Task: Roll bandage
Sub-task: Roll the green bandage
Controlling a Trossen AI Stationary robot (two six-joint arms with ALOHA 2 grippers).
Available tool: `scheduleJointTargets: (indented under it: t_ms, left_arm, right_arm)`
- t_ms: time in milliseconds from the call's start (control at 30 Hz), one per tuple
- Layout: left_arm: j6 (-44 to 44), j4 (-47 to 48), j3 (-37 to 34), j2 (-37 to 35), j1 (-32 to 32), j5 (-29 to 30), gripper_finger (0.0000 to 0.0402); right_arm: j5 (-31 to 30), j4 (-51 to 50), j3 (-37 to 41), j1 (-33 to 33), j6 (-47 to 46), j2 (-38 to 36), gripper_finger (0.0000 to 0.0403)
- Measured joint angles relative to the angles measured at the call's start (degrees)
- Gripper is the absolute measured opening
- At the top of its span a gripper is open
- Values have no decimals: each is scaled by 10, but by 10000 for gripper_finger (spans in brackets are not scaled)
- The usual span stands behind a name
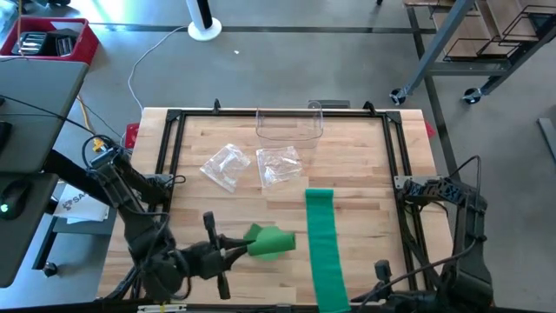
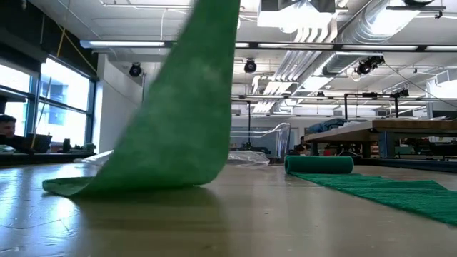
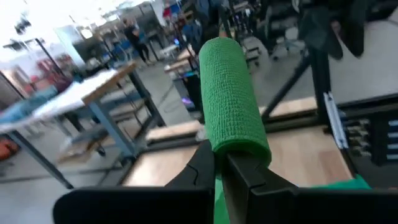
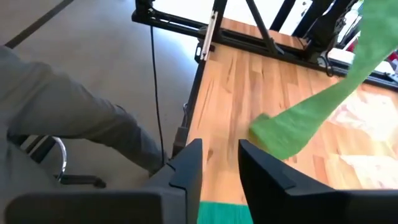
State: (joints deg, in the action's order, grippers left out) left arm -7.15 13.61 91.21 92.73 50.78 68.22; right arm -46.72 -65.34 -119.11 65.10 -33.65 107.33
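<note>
A green bandage strip [image 1: 323, 248] lies flat along the table's right half, its rolled end [image 2: 319, 164] toward the far side. Left of it a second green length [image 1: 271, 242] is held up by my left gripper [image 1: 243, 247], which is shut on it near the table's near edge. Whether the two lengths join, I cannot tell. My right gripper [image 4: 219, 171] stands open above the flat strip's near end [image 4: 217, 213], with nothing between its fingers. My left gripper pinches the green band between its two fingers; green shows in the slit between them [image 3: 217, 186]. The fingers come nearly level from the table's left. Beyond the fingertips the band arches over [image 3: 231, 93] and hangs down slack, its lower end [image 2: 71, 187] resting on the table.
A clear plastic container [image 1: 288, 126] stands at the table's far edge, with two clear plastic bags [image 1: 226, 165] [image 1: 280, 165] in front of it. A black frame [image 1: 169, 156] runs round the tabletop. A person [image 2: 7, 130] sits far off in the room.
</note>
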Motion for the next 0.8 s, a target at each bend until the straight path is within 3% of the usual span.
scheduleJointTargets:
  t_ms: [133, 367, 567, 700, 800]
  left_arm:
    - [-87, 0, 99, 35, 5, 35, 3]
    - [-239, 11, 260, 88, 11, 166, 1]
    - [-299, 1, 329, 88, -11, 217, 1]
    - [-256, 32, 329, 79, -18, 212, 1]
    - [-130, 142, 330, 72, -17, 186, 1]
  right_arm:
    - [-4, -1, 0, -1, 0, 0, 112]
    - [-2, -8, 0, -5, 5, 0, 115]
    - [1, -14, 0, -10, 7, 0, 115]
    - [1, -17, 0, -14, 7, 2, 115]
    - [7, -19, 0, -17, 7, 12, 115]
